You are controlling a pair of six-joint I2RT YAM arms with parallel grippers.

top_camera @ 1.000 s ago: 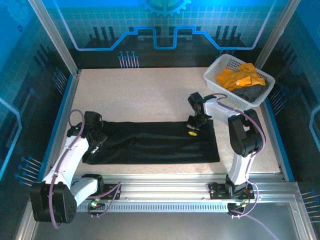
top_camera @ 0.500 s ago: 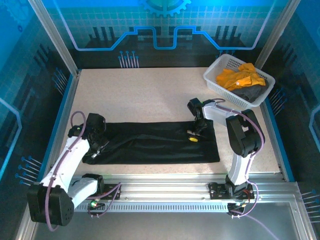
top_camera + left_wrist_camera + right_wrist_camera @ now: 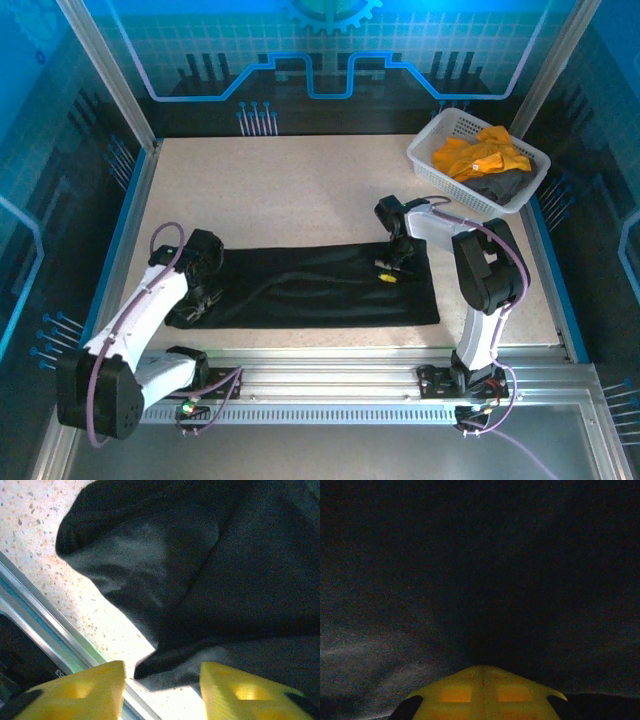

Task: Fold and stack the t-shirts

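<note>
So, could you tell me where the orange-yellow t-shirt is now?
In the top view, the orange-yellow t-shirt lies in the white basket at the far right corner.

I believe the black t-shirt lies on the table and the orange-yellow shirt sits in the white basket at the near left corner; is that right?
Not quite: the top view shows the white basket at the far right corner. The black t-shirt does lie on the table, and the orange-yellow shirt sits in that basket.

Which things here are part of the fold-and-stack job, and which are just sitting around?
Job: black shirt, orange shirt, grey shirt.
Not job: basket, table.
</note>
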